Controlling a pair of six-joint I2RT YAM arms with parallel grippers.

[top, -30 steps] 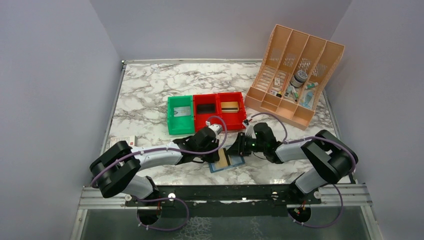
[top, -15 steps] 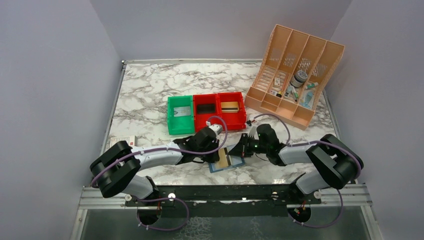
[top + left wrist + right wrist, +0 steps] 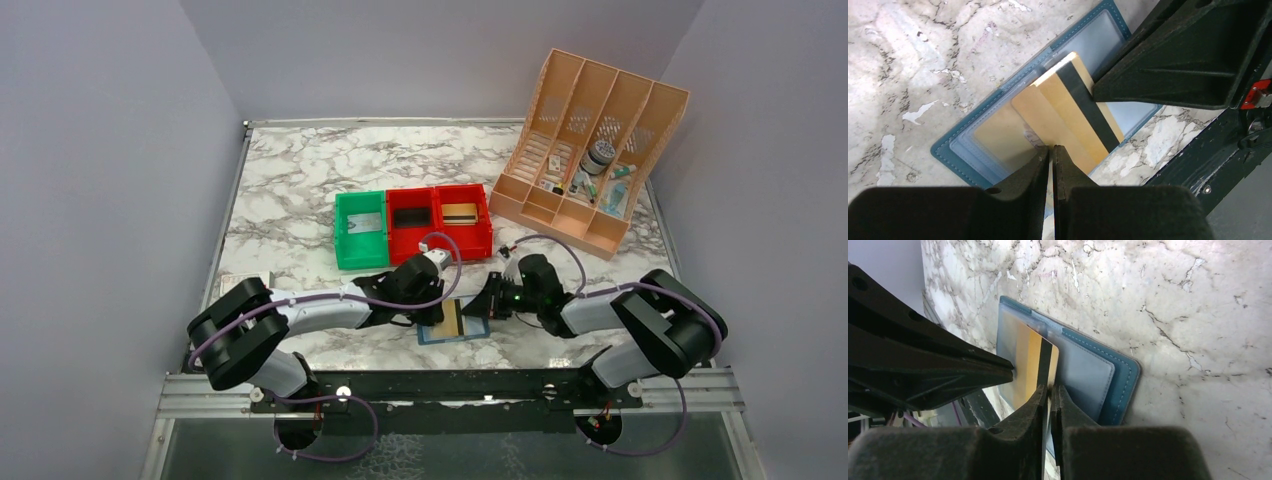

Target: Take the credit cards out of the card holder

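A small, flat blue card holder lies open on the white-and-grey marble table. A thin tan-gold card with a black stripe sticks out of it, with one side lifted off it.

The right gripper reaches in from the card holder's right side. The right wrist view shows its two fingers squeezed tight on the card's edge, with the card holder lying just under them. In the top view this pinch is too small to see.

The left gripper is at the card holder's left side. The left wrist view shows its fingers almost touching, with only a thin slit between them. Their tips point down at the card holder's edge, right by the card. I cannot tell if they pinch anything. This view also shows a tan patch under the card holder's clear pocket.

Only the top view shows what sits behind the card holder. There is a green plastic bin and two red plastic bins in a row. Farther back and to the right stands a peach plastic rack.
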